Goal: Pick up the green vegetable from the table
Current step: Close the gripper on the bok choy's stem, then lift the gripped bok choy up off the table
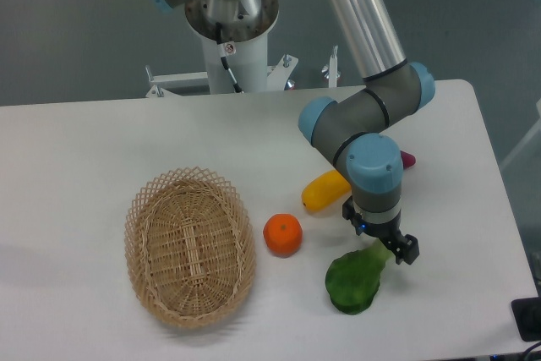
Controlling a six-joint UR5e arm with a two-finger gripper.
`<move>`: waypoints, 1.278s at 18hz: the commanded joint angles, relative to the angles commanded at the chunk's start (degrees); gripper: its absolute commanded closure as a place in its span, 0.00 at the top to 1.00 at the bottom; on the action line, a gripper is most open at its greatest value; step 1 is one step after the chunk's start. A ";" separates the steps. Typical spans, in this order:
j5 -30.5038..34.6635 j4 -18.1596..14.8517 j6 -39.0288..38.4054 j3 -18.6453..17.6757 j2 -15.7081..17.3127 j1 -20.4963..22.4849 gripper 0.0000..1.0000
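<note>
One view: fixed camera over the table (101,133)
Green vegetable (353,281): broad dark green leaves, pale stalk end pointing up-right; lies near the front edge, right of the orange (282,234)
Gripper (387,248): black, pointing down onto the stalk end, not yet touching it; fingers open, not gripping
Basket (190,247): wicker, at the left
</note>
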 joint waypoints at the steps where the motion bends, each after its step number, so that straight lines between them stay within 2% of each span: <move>1: -0.09 0.71 -0.09 -0.52 0.00 0.00 1.00; 3: -0.09 0.98 -0.09 -0.53 0.00 0.00 1.00; 6: -0.09 0.98 0.17 -0.18 0.00 0.00 0.92; 9: -0.09 0.89 0.52 -0.09 0.09 0.00 0.72; 12: -0.09 0.89 0.26 -0.18 0.09 0.00 0.61; 13: -0.09 0.89 0.26 -0.09 0.44 0.00 0.46; 18: -0.09 0.89 0.26 -0.35 1.14 0.17 0.44; 20: -0.18 0.89 -0.36 -0.35 1.32 0.26 0.32; 23: -0.18 0.89 -0.36 -0.09 1.32 0.35 0.32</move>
